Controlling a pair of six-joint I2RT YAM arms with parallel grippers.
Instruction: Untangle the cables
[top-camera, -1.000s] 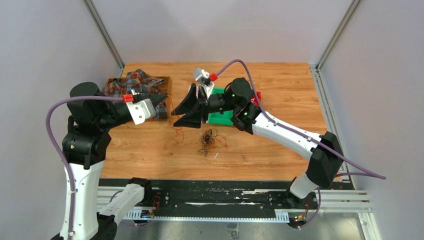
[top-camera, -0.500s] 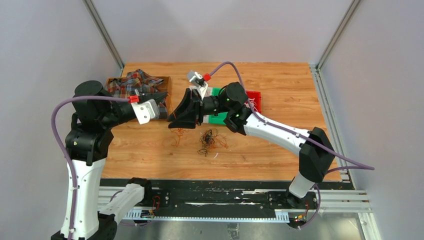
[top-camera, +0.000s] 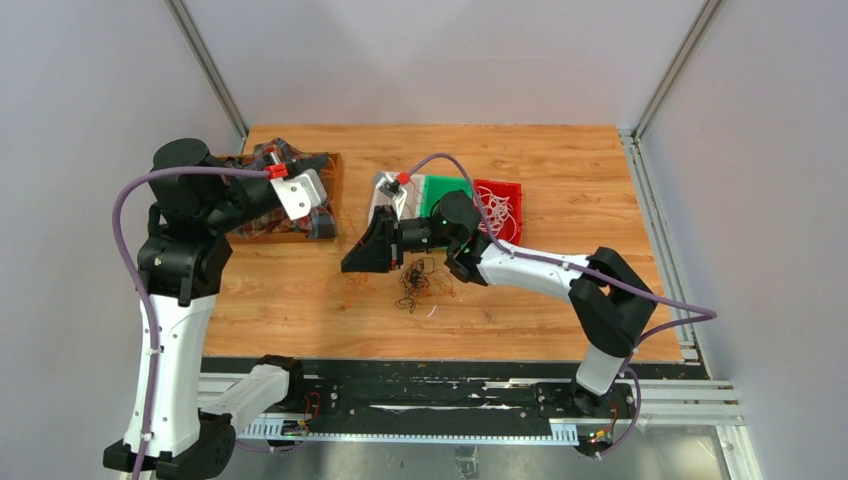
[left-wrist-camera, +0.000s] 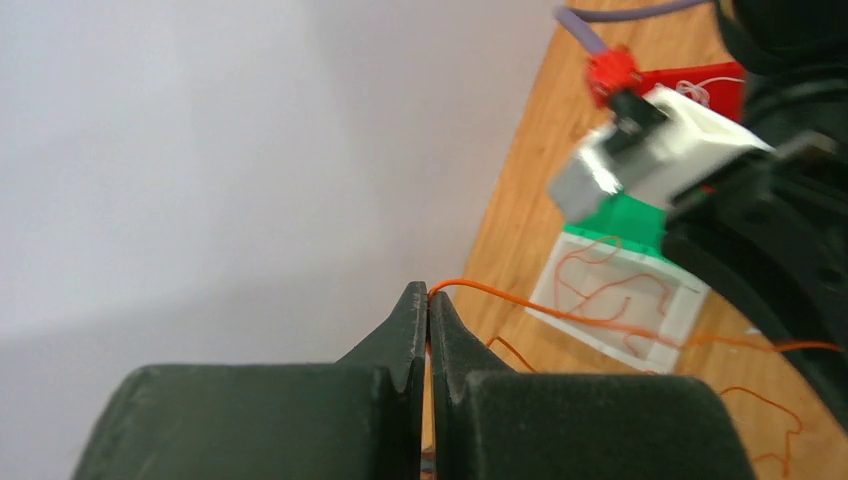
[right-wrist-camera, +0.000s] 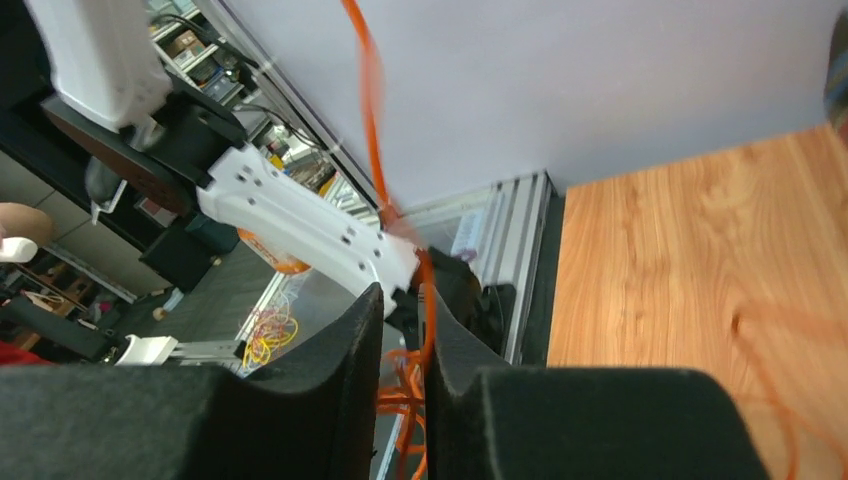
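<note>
A tangle of dark and orange cables (top-camera: 415, 280) lies mid-table, with loose orange loops (top-camera: 353, 285) to its left. My left gripper (top-camera: 325, 218) is raised by the cloth box. In the left wrist view it (left-wrist-camera: 428, 295) is shut on a thin orange cable (left-wrist-camera: 520, 305) that runs right across a white tray (left-wrist-camera: 560, 300). My right gripper (top-camera: 352, 262) is well above the table, left of the tangle. In the right wrist view its jaws (right-wrist-camera: 400, 300) stand a narrow gap apart. The orange cable (right-wrist-camera: 372, 150) runs up through that gap along the right finger (right-wrist-camera: 450, 340).
A wooden box holding plaid cloth (top-camera: 272, 165) is at the back left. A white tray (top-camera: 384, 192), a green bin (top-camera: 445, 188) and a red bin with white wires (top-camera: 500, 205) stand behind the right wrist. Grey walls close in both sides.
My right gripper has dropped down toward the table and its jaws have narrowed round the orange cable. My left gripper has drawn back over the cloth box, holding the cable.
</note>
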